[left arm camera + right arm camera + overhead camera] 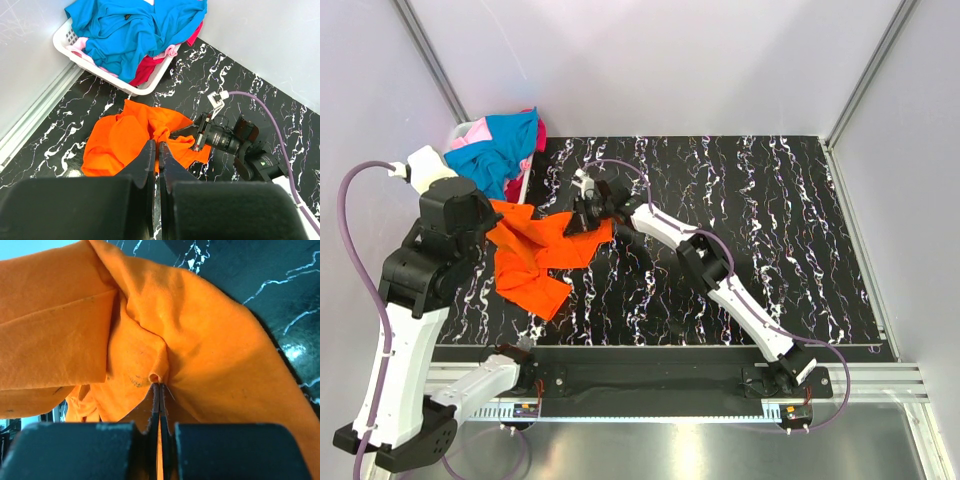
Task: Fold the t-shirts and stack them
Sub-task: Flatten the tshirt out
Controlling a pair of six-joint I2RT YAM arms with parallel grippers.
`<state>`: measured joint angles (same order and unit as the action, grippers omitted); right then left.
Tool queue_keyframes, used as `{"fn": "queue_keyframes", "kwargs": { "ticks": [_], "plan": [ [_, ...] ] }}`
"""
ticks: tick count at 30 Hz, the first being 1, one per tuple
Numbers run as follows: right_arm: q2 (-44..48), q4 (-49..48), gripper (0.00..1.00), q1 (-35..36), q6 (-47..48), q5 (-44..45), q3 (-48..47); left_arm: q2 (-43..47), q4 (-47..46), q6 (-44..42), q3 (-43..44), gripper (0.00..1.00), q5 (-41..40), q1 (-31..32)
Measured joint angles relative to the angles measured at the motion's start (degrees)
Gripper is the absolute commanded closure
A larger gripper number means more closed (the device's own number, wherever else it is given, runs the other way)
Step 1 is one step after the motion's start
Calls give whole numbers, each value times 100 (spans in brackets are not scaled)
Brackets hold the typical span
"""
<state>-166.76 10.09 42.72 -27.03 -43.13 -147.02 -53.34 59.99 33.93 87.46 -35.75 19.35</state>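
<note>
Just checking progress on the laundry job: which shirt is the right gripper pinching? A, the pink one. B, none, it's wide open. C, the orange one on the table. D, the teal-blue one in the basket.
C: the right wrist view shows the right gripper shut on a small fold of the orange shirt, while the teal-blue shirt lies in the basket, away from it.
</note>
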Motion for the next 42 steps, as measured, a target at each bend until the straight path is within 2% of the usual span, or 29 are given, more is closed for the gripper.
{"fn": "queue_keyframes", "kwargs": {
  "ticks": [4, 8, 13, 20, 25, 33, 42],
  "plan": [
    [284, 103, 100, 4, 157, 321, 354, 15, -4, 2, -61, 100, 4, 0],
    [901, 643, 100, 24, 592, 1099, 933, 20, -9, 2, -136, 100, 24, 0],
    [2063, 1318, 100, 35, 1172, 2444, 1978, 33, -7, 2, -214, 100, 35, 0],
    [4116, 1764, 100, 35, 1598, 4360, 3364, -57, -81, -11, -256, 100, 37, 0],
    [5204, 2201, 100, 31, 1801, 5608, 3510, -350, -184, -114, -175, 100, 26, 0],
    [6553, 3023, 100, 7, 2155, 7715, 3484, -1143, -407, -463, 643, 100, -109, -2],
    [7849, 3327, 100, -9, 2393, 9191, 3488, -1665, -918, -1005, 1799, 100, -142, -164]
  ]
}}
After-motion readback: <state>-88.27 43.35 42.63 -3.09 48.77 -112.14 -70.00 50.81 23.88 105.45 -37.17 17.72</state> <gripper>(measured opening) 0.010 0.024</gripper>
